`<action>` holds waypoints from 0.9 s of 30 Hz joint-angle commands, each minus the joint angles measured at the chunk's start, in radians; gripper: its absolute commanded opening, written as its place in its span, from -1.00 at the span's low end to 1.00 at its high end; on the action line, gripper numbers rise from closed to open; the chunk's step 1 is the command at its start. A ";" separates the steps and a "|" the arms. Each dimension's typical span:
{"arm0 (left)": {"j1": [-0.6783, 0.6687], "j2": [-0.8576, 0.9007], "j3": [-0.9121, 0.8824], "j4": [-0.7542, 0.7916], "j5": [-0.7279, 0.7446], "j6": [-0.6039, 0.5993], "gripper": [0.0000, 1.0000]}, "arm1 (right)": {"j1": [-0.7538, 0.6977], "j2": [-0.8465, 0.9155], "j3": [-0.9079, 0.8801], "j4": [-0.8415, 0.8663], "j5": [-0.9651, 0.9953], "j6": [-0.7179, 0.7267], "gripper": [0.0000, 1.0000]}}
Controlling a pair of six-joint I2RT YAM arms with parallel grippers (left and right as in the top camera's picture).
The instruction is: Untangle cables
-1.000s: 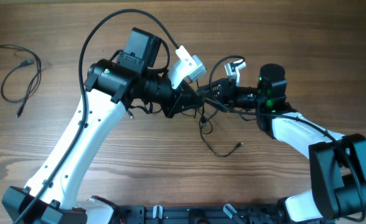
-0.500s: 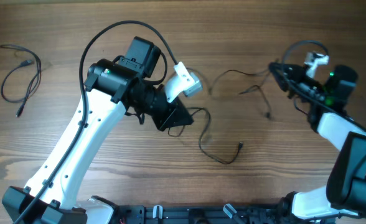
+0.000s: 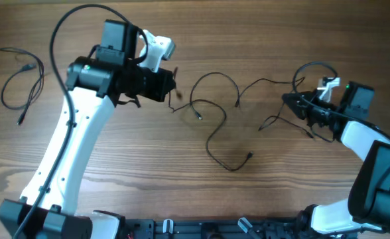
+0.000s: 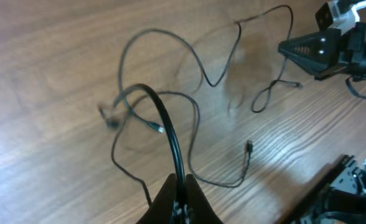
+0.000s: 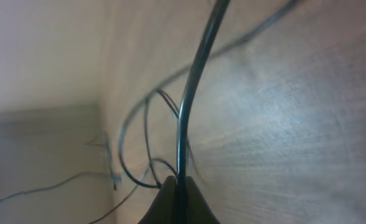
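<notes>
Thin black cables lie spread between my two grippers. My left gripper point(image 3: 173, 90) is shut on one cable point(image 3: 215, 126), which loops down to a small plug point(image 3: 249, 156). In the left wrist view that cable point(image 4: 168, 118) arches up out of the shut tips point(image 4: 182, 188). At the right, my right gripper point(image 3: 290, 101) is shut on another cable point(image 3: 261, 82), which runs left toward the loops. The right wrist view shows this cable point(image 5: 195, 68) pinched between the shut tips point(image 5: 178, 184). A third cable point(image 3: 41, 66) lies loose and alone at the far left.
Thicker black cables of the arms point(image 3: 311, 66) curve above the left arm point(image 3: 75, 13) and over the right wrist. The table's front edge with a dark rail point(image 3: 201, 229) runs along the bottom.
The grippers were together at the middle on the bunch. The right one shut on a cable and pulled right; the left arm drew up and left, spreading the cables apart.
</notes>
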 commanded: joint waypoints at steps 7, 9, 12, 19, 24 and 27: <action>-0.197 0.257 0.004 -0.004 -0.019 -0.057 -0.92 | 0.037 0.006 -0.001 -0.091 0.057 0.051 0.33; -0.226 0.287 0.004 0.000 -0.060 -0.119 -0.92 | 0.037 0.006 -0.001 -0.125 0.049 0.050 0.57; -0.255 0.290 0.004 0.012 -0.165 -0.252 -0.92 | 0.037 0.003 -0.001 -0.165 0.008 0.038 0.57; -0.298 0.290 0.004 0.061 -0.320 -0.417 -0.92 | 0.037 -0.307 -0.001 -0.231 -0.105 -0.071 0.99; -0.306 0.290 0.004 0.080 -0.320 -0.417 -0.92 | 0.037 -0.591 -0.001 -0.335 -0.092 -0.116 1.00; -0.306 0.290 0.004 0.086 -0.286 -0.417 -0.68 | 0.037 -0.666 -0.001 -0.414 -0.035 -0.118 1.00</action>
